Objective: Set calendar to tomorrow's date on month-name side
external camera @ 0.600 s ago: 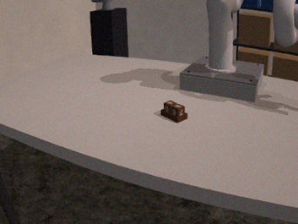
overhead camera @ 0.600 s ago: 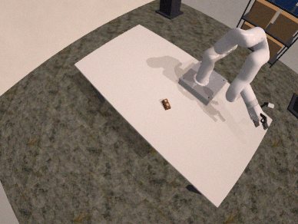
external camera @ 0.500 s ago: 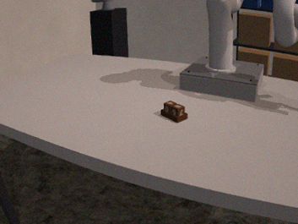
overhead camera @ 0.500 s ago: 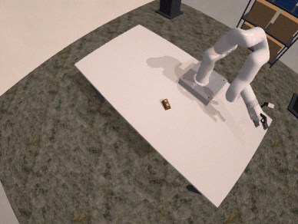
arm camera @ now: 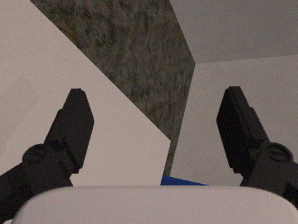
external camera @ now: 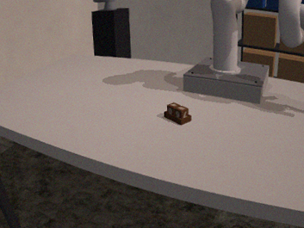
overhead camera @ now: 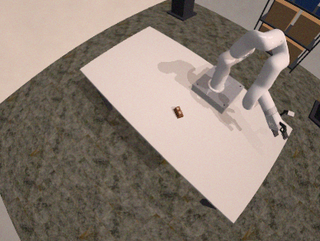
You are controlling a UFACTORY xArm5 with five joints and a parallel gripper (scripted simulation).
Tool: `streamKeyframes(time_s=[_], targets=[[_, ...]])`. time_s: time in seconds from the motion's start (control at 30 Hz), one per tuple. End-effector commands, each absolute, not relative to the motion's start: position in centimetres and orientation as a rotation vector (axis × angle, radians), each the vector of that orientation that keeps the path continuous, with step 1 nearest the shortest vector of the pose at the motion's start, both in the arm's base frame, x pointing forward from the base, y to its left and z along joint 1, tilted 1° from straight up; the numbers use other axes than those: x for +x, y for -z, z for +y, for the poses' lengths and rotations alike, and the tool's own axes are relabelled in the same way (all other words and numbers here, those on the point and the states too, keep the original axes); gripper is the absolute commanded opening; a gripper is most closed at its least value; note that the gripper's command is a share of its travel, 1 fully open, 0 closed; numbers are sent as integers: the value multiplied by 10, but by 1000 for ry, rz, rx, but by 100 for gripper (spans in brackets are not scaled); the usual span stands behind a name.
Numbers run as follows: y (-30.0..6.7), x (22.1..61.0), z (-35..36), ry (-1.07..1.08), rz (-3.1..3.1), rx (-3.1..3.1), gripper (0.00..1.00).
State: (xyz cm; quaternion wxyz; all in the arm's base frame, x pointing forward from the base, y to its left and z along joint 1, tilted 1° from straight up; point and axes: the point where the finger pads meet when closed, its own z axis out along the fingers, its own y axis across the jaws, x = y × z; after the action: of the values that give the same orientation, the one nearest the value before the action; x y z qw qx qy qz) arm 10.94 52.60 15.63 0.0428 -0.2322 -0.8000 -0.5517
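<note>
The calendar is my landmark here. Its 2 cubes stand side by side in a small brown tray, and the tray lies flat on the worktop. The calendar is in front of the arm's grey base, well apart from it. Pale marks are on the cubes, but they are too small for me to read a date.

The arm rises from this base, bends at the top, and comes down on the far side of the base from the calendar. The end effector is well away from the calendar, near a corner of the worktop. Its 2 fingers are wide apart, and between them there is nothing held. In the wrist view, the worktop's corner, the dark floor and a pale wall appear beyond the fingers.

Between the calendar and the end effector, the base is nearest to the calendar, and a shadow of the arm lies on the worktop. Behind the calendar, farther than the base, stand a shelf unit with brown boxes and a dark pedestal.
</note>
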Motion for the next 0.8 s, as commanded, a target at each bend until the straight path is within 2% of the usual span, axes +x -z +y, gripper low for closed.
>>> streamKeyframes(time_s=[0.0, 0.1, 0.23, 0.33, 0.37, 0.4, 0.43, 0.5, 0.53, 0.6, 0.63, 0.7, 0.73, 0.77], targets=[[-157, 111, 526, 1691, -2447, -710, 100], [-155, 124, 523, 1684, -2489, -718, 100], [-144, 180, 505, 1633, -2659, -751, 100], [-139, 201, 496, 1604, -2724, -763, 100], [-135, 224, 484, 1564, -2796, -776, 100], [-135, 224, 484, 1564, -2796, -776, 100], [-130, 248, 469, 1511, -2874, -789, 100], [-130, 248, 469, 1511, -2874, -789, 100], [-124, 273, 451, 1444, -2955, -802, 100], [-124, 273, 451, 1444, -2955, -802, 100], [-118, 299, 429, 1363, -3037, -814, 100], [-118, 299, 429, 1363, -3037, -814, 100], [-113, 324, 404, 1267, -3116, -823, 100], [-113, 324, 404, 1267, -3116, -823, 100]])
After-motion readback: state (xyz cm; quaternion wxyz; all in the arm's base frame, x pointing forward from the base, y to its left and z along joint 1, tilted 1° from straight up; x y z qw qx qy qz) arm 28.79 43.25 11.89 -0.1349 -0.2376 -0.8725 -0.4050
